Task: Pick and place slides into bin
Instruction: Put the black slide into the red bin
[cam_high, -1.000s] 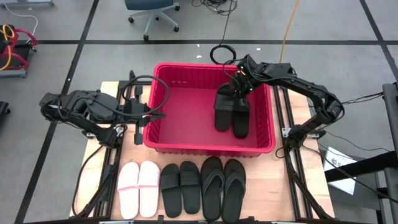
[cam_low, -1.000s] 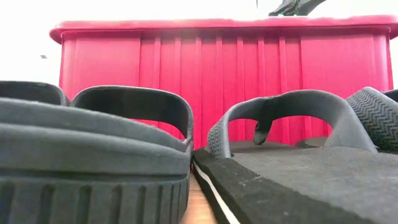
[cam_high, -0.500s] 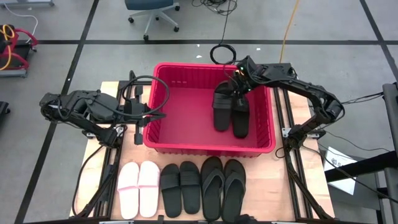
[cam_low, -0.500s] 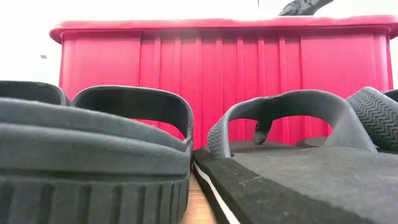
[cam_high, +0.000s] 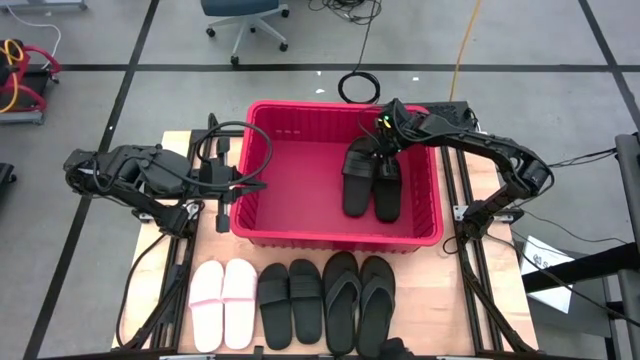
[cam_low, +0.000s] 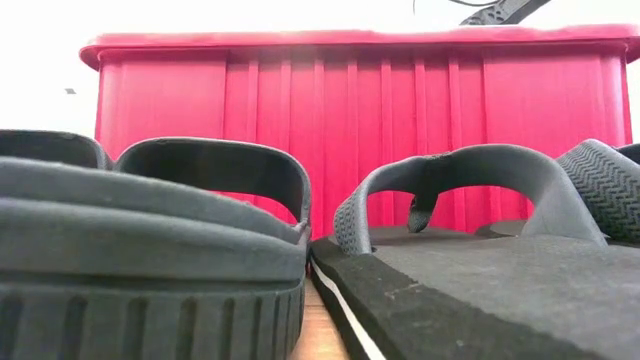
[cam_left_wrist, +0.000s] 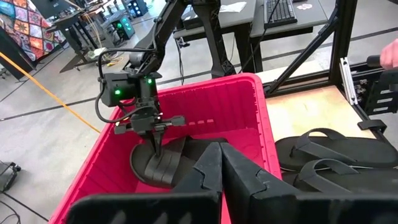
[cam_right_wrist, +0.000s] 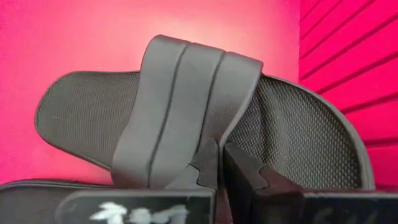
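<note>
Ribbed red bin (cam_high: 262, 160) at frame centre holds two black ridged-strap slides (cam_high: 372, 180); the right gripper (cam_high: 378, 146) pinches the strap of one. Left gripper (cam_high: 238, 184) closed at the bin's left rim. Six slides (cam_high: 292, 304) line the wooden table (cam_high: 445, 300) below.

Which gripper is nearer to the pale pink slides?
Left. The left gripper sits by the bin's left wall, above the pale pink slides. The right gripper is inside the bin, farther.

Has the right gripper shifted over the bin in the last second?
Yes. The right gripper has shifted slightly and come a little lower, still at the slides inside.
</note>
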